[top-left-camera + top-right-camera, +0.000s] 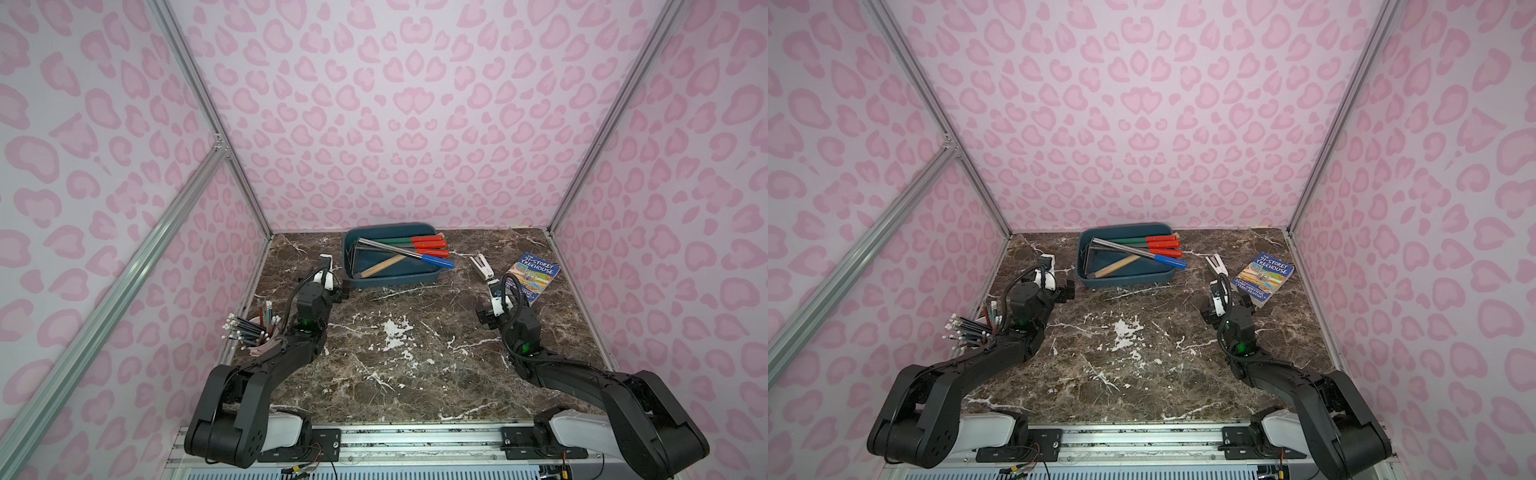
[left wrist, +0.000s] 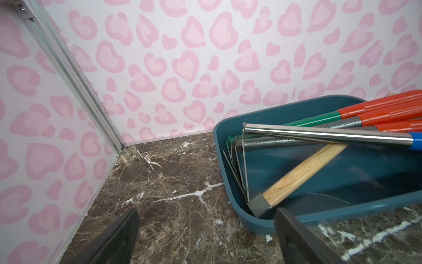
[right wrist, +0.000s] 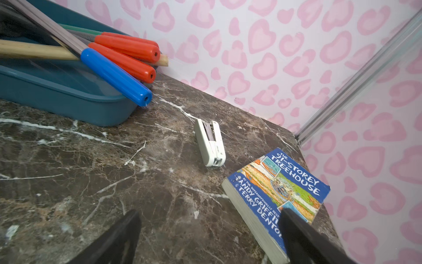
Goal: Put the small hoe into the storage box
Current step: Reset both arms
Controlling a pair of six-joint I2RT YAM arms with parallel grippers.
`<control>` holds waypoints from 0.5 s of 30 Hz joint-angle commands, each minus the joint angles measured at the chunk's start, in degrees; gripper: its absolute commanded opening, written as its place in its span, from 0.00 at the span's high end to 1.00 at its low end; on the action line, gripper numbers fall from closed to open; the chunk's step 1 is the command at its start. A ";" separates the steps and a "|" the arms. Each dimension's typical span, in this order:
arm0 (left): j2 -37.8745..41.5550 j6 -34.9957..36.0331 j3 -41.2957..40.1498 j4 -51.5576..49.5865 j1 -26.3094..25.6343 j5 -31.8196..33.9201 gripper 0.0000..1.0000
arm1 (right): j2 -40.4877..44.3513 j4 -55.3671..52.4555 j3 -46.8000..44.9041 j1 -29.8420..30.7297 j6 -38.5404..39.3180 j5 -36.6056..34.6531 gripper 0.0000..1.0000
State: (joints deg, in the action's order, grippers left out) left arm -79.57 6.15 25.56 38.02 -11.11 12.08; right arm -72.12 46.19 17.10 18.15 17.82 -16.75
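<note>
While small hoe (image 1: 390, 248) lies inside storage box (image 1: 395, 281), steel shaft across top of pile, blue grip overhanging right-hand rim, both grippers stand off it. Beneath it in box: three red-gripped tools (image 1: 432, 246), wooden-handled tool (image 1: 380, 266). Left gripper (image 2: 205, 237): spread wide, empty, raised beside box's near left corner. Right gripper (image 3: 205, 237): spread wide, empty, over table (image 1: 415, 353) near stapler (image 3: 211, 142) and book (image 3: 278, 194), apart from hoe. Pink cup (image 1: 262, 347) beside left arm holds pencils.
</note>
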 commanded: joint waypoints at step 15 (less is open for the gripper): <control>-5.54 -1.70 -8.73 26.79 3.93 -1.24 0.05 | -1.29 12.52 -2.41 -9.46 -5.17 5.58 0.03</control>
State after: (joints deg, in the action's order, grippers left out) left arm -84.55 6.07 17.23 59.09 -7.70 11.86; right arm -74.35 54.15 14.55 9.30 14.81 -13.47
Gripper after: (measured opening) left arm 0.953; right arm 0.972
